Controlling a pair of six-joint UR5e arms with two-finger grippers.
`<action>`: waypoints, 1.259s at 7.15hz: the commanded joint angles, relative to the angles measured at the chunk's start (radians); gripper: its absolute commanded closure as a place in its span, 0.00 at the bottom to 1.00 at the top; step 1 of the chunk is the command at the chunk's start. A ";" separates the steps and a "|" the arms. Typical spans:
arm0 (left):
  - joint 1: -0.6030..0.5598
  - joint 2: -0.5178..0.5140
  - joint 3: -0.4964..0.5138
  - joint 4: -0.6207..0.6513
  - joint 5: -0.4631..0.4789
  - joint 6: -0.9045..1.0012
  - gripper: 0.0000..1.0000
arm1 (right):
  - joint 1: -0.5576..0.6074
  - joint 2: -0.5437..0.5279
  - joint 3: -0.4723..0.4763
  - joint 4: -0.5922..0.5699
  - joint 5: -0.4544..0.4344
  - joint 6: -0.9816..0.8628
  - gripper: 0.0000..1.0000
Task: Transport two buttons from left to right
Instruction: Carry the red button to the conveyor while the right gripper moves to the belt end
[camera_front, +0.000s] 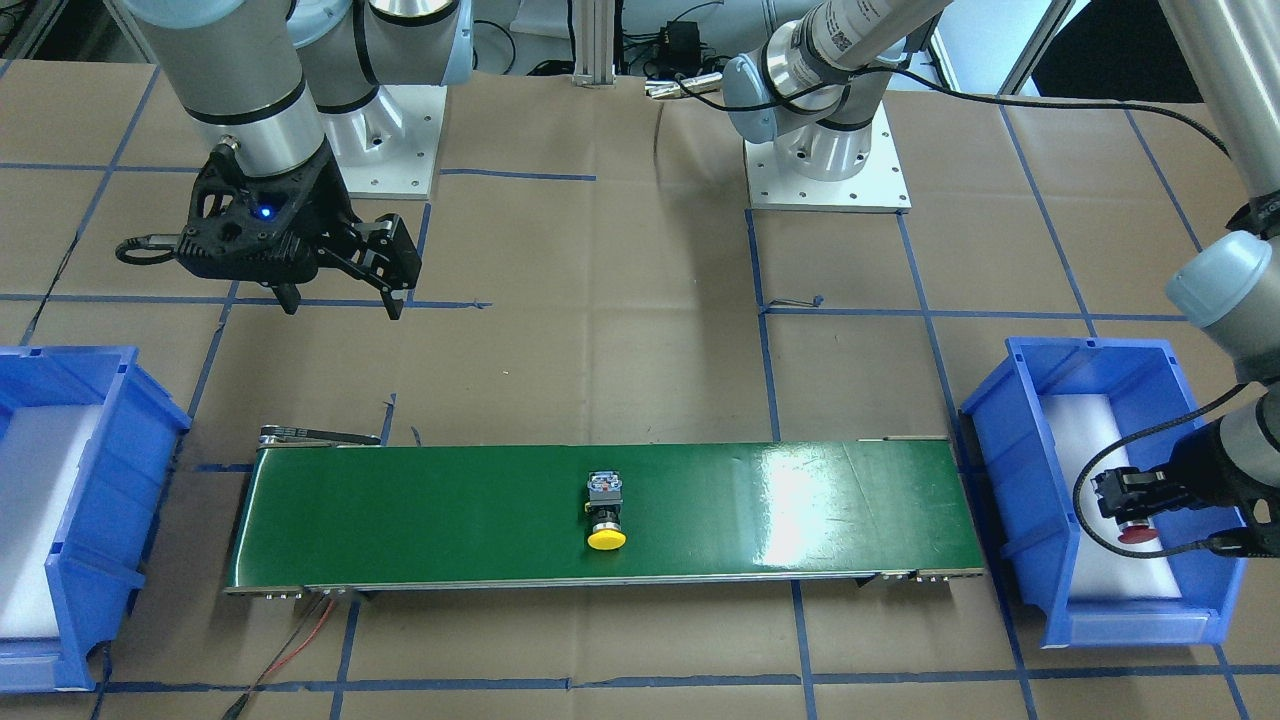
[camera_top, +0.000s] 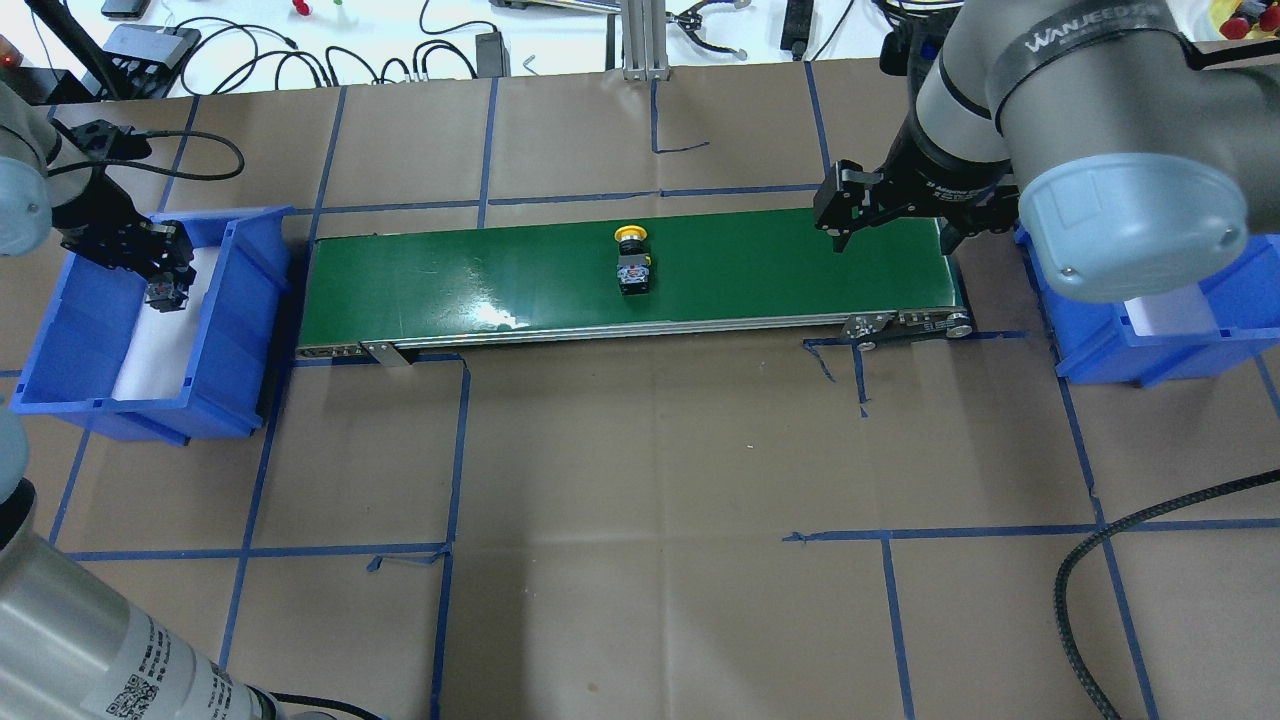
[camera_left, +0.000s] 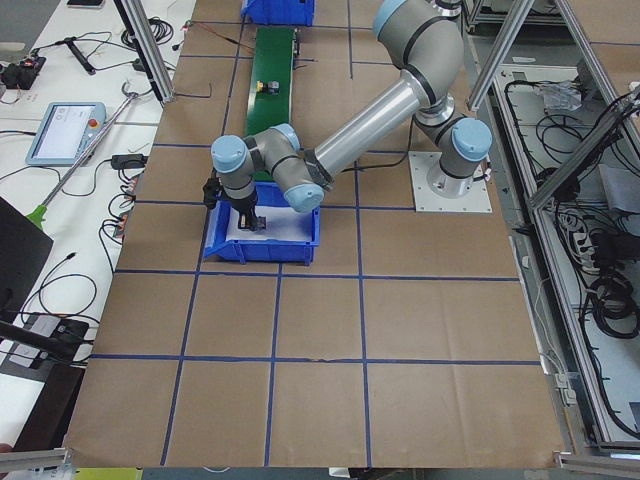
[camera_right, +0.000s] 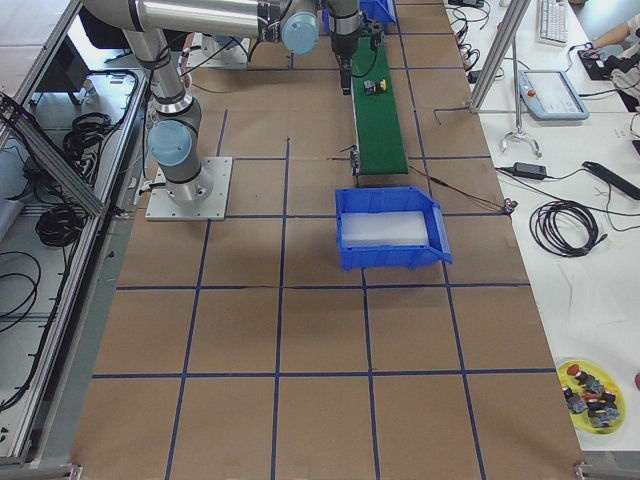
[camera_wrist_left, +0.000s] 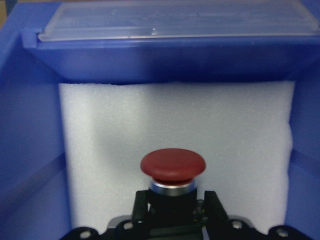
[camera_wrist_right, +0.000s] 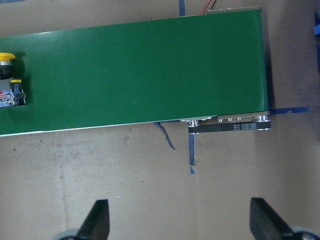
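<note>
The red button (camera_wrist_left: 172, 165) hangs cap-down between my left gripper's (camera_wrist_left: 174, 201) fingers, over the white foam of the left blue bin (camera_top: 250, 250). The gripper is shut on its black body; it also shows in the front view (camera_front: 1130, 510). The yellow button (camera_top: 632, 262) lies on its side at the middle of the green conveyor belt (camera_top: 480, 270), and shows at the left edge of the right wrist view (camera_wrist_right: 7, 80). My right gripper (camera_top: 890, 215) hangs open and empty over the belt's right end, its fingers (camera_wrist_right: 97, 220) wide apart.
A second blue bin (camera_top: 1150, 350) with white foam stands off the belt's right end, partly hidden under my right arm. Brown paper with blue tape lines covers the table (camera_top: 650, 480). Cables and tools lie beyond the far edge.
</note>
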 joint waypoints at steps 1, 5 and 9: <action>-0.001 0.123 0.056 -0.194 0.003 -0.004 0.91 | 0.000 0.040 -0.005 -0.029 0.000 0.002 0.00; -0.056 0.244 0.067 -0.353 0.000 -0.068 0.91 | 0.003 0.200 -0.007 -0.245 0.000 0.025 0.00; -0.245 0.236 0.029 -0.337 0.011 -0.304 0.91 | 0.003 0.263 -0.015 -0.299 0.100 0.028 0.00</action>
